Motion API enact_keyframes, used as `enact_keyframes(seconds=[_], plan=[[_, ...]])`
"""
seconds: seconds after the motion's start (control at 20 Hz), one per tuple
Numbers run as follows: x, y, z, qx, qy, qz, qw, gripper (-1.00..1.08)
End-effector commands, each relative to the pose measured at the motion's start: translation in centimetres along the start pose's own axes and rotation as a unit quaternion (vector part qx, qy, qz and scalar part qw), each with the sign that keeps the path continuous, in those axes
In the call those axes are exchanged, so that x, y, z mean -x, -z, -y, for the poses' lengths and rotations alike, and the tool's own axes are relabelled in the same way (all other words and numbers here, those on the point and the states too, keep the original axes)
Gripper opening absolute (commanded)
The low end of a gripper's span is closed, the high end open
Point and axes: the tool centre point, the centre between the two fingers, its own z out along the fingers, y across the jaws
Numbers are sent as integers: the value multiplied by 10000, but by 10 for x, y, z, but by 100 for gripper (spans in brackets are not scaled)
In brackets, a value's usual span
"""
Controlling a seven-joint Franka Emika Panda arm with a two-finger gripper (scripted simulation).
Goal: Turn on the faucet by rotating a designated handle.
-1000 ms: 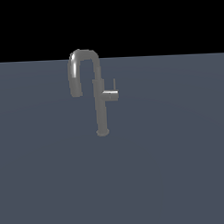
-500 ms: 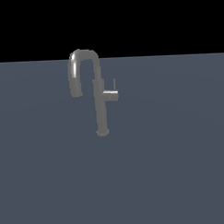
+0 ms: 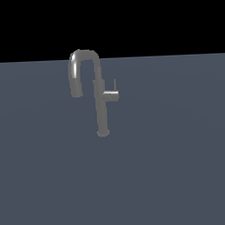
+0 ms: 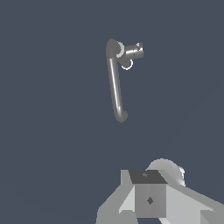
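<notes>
Standing alone on the flat grey surface (image 3: 173, 176) in the exterior view: the faucet (image 3: 101, 105), upright on its small round base, with the spout bending over and down toward the exterior view's left. Jutting from the stem toward the exterior view's right, about halfway up: the handle (image 3: 112, 96), a short stub with a thin rod lever pointing straight up. Probably the closed position, so that a push on the rod would swing it about the stub. No arm or gripper anywhere in this view; nothing touching the faucet.

Looking down from above in the wrist view: the same faucet (image 4: 116, 83) seen from the top, the spout as a long bright tube, the handle (image 4: 133, 51) sticking out sideways at the stem end. Well apart from the gripper (image 4: 148, 199), with bare surface between. Only pale grey blocks of the hand visible at the frame edge; fingertips not clearly shown, so cannot tell whether spread or pressed together. Holding nothing, by all signs. Judged as the approach stage: rotation not yet begun, and next a descent toward the lever side of the stem needed, avoiding the thick spout.
</notes>
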Motion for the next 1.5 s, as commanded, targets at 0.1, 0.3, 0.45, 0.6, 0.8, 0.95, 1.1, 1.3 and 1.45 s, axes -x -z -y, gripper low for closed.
enact_keyframes(seconds=[0.1,0.3,0.45,0.6,0.8,0.95,1.1,1.3,1.45], plan=[[-28,-6,2,-417,-450,365,9975,-100],[-54,-13,1,-803,-858,700,9906,-100],[-74,-19,0,-1101,-1173,958,9823,-100],[-93,-27,-2,-1408,-1493,1223,9710,-100],[-119,-40,-6,-1826,-1928,1582,9510,-100],[-138,-51,-10,-2133,-2245,1845,9328,-100],[-155,-63,-14,-2434,-2555,2104,9117,-100],[-177,-81,-21,-2825,-2959,2440,8793,-100],[-191,-97,-25,-3112,-3254,2687,8515,-100]])
